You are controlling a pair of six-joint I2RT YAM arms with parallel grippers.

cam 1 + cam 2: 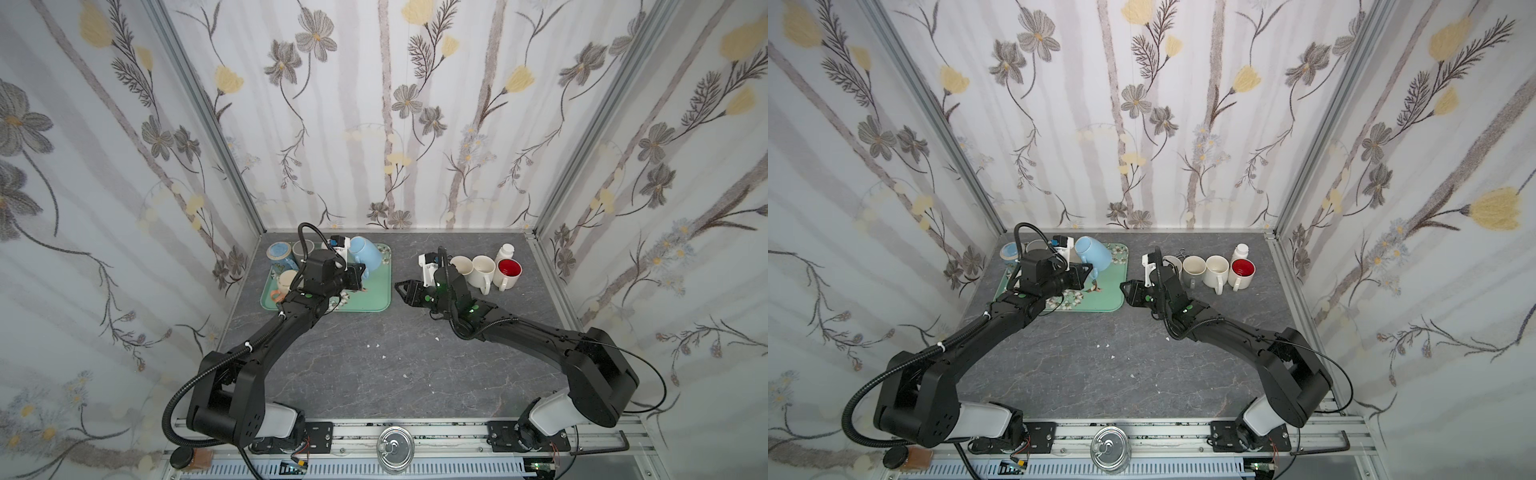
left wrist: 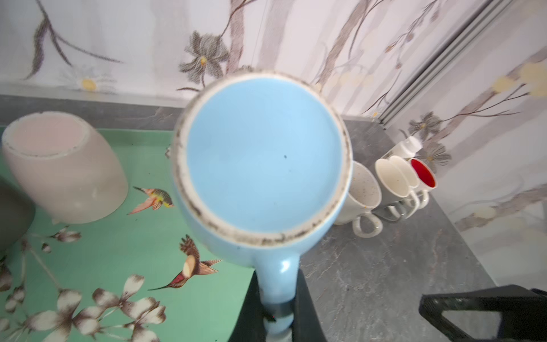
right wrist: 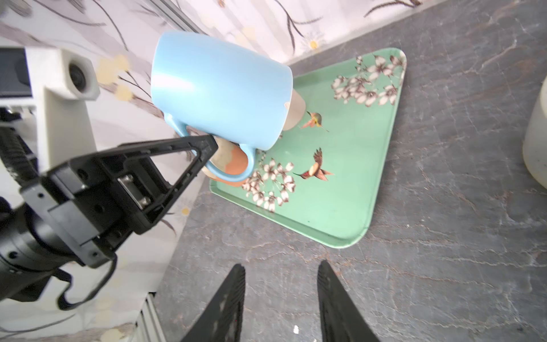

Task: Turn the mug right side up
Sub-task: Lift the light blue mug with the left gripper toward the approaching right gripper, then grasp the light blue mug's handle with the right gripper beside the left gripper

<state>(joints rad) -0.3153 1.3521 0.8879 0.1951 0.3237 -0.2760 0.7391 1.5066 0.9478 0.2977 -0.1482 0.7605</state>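
Note:
The light blue mug (image 1: 366,252) (image 1: 1094,251) hangs tilted above the green tray (image 1: 370,300) (image 1: 1109,291), clear of its surface. My left gripper (image 1: 360,273) (image 1: 1089,274) is shut on the mug's handle. In the left wrist view the mug (image 2: 263,160) turns its unglazed base ring to the camera, with the handle pinched in the left gripper (image 2: 276,296). In the right wrist view the mug (image 3: 219,88) has its mouth slanting down toward the tray (image 3: 340,192). My right gripper (image 1: 400,287) (image 1: 1124,290) (image 3: 281,266) stands open and empty over the grey table, just right of the tray.
On the tray's left part stand a blue-topped mug (image 1: 278,251), a grey mug (image 1: 301,249) and a cream mug with an orange handle (image 1: 286,282). At the back right stand two cream mugs (image 1: 461,266) (image 1: 482,268), a red-lined mug (image 1: 509,270) and a white bottle (image 1: 505,251).

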